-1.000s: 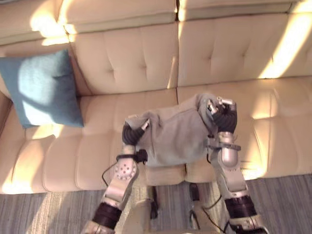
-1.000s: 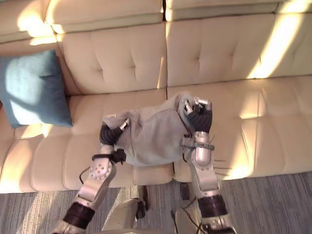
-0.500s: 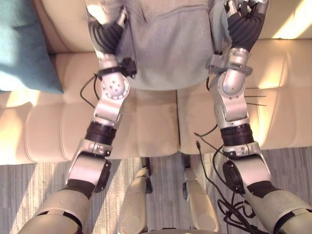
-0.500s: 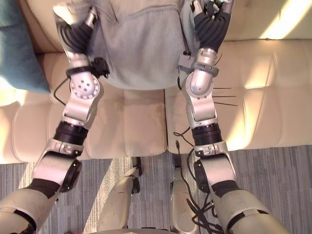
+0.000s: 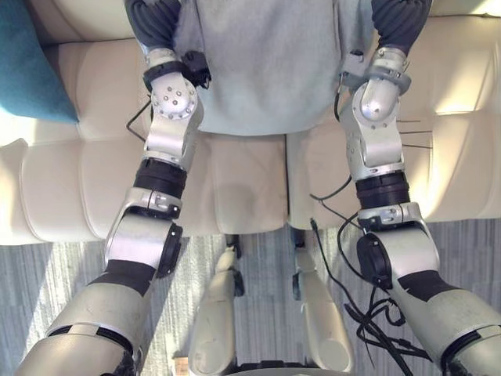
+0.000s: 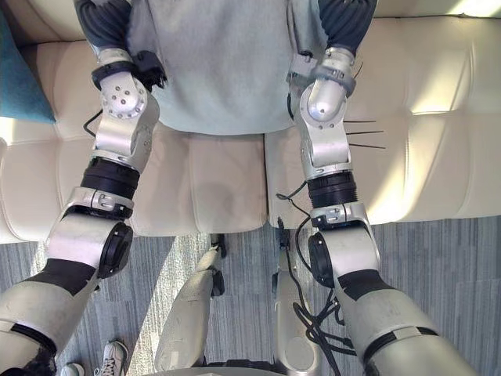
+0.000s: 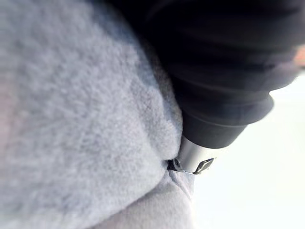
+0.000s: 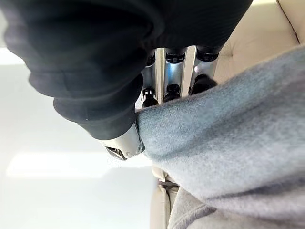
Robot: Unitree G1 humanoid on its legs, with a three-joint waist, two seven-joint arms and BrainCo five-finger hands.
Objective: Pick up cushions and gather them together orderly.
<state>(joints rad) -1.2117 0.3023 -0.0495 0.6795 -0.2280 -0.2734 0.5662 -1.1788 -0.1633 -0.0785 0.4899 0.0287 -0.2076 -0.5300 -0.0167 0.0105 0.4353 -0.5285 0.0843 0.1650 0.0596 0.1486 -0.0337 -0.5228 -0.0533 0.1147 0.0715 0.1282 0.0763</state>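
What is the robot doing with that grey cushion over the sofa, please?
The robot holds the grey cushion up between both arms, over the beige sofa. The right hand pinches one edge between thumb and fingers, and the left hand grips the opposite side. A teal cushion sits on the sofa at the robot's left, apart from the grey one, so the two are not yet gathered.

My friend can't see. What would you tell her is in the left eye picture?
The robot's left hand and right hand hold up a grey cushion over a beige sofa. A teal cushion rests at the sofa's left side, with grey carpet in front.
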